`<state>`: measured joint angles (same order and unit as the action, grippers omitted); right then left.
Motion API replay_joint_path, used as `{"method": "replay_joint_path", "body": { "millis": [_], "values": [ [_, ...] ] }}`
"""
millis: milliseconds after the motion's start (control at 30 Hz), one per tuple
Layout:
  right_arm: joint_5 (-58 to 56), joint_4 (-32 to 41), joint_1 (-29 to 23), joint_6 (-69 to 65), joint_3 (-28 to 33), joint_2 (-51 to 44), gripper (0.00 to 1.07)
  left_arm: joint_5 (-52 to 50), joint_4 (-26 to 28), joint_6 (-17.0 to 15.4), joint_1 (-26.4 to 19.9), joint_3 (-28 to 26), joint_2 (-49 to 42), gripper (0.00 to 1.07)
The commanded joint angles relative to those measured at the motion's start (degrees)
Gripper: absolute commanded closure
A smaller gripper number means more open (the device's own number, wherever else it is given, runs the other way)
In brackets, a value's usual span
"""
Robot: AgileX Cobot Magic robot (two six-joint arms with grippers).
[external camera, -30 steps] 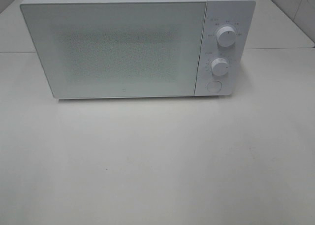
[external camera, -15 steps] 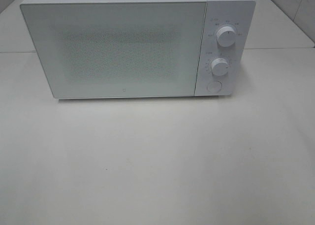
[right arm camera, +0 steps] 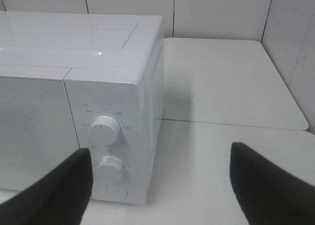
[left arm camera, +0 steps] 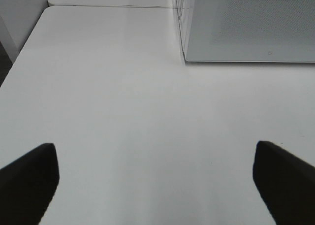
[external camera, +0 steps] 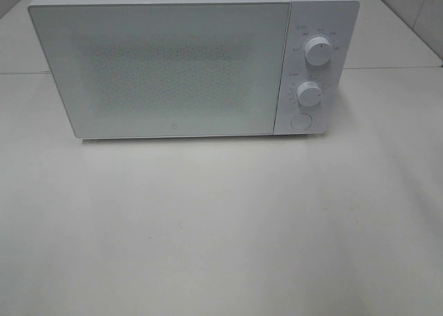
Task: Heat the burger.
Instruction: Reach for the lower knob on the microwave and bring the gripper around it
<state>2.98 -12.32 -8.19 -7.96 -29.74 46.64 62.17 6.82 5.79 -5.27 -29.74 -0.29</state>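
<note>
- Standing on the far part of the white table [external camera: 221, 226], the white microwave [external camera: 173, 67] fills the top of the high view. Its frosted door [external camera: 159, 67] is closed. On the panel to the door's right sit an upper knob [external camera: 318, 51], a lower knob [external camera: 309, 93] and a round button [external camera: 300, 120] beneath them.
- In the left wrist view, the left gripper [left arm camera: 155, 153] hangs over the tabletop. Its dark fingers [left arm camera: 29, 180] are spread wide with nothing between them. A lower corner of the microwave lies ahead, well apart.
- In the right wrist view, the right gripper [right arm camera: 161, 153] faces the microwave's control end, near the knobs. Its jaws are also wide and hold nothing. A tiled wall [right arm camera: 221, 13] rises behind.
- Where the burger is cannot be told from these views.
</note>
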Motion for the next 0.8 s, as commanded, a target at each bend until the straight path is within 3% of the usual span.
{"method": "replay_joint_path", "body": {
  "millis": [33, 233, 400, 433, 500, 567, 800],
  "values": [
    [6.07, -0.52, 0.4, -0.8, 1.43, 2.06, 0.31, -0.63, 0.52, -0.23, -0.17, 0.11, -0.69, 0.06],
    [16.79, 0.29, 0.4, -0.74, 6.76, 7.62, 0.31, -0.63, 0.52, -0.23, -0.17, 0.11, -0.69, 0.06],
    [20.68, 5.84, 0.4, 4.58, 8.88, 12.43, 0.31, -0.63, 0.52, -0.23, -0.17, 0.11, -0.69, 0.06],
    [22.92, 10.89, 0.4, 9.05, 9.63, 14.61, 0.31, -0.63, 0.52, -0.23, -0.17, 0.11, -0.69, 0.06],
    [24.18, 13.29, 0.4, 11.52, 9.97, 15.64, 0.31, -0.63, 0.52, -0.23, -0.17, 0.11, -0.69, 0.06],
    [30.42, 22.12, -1.32, 18.85, 12.09, 18.11, 0.31, -0.63, 0.52, -0.23, -0.17, 0.11, -0.69, 0.06],
    [40.57, 31.0, -8.19, 25.61, 14.32, 20.23, 0.31, -0.63, 0.52, -0.23, -0.17, 0.11, -0.69, 0.06]
  ]
}}
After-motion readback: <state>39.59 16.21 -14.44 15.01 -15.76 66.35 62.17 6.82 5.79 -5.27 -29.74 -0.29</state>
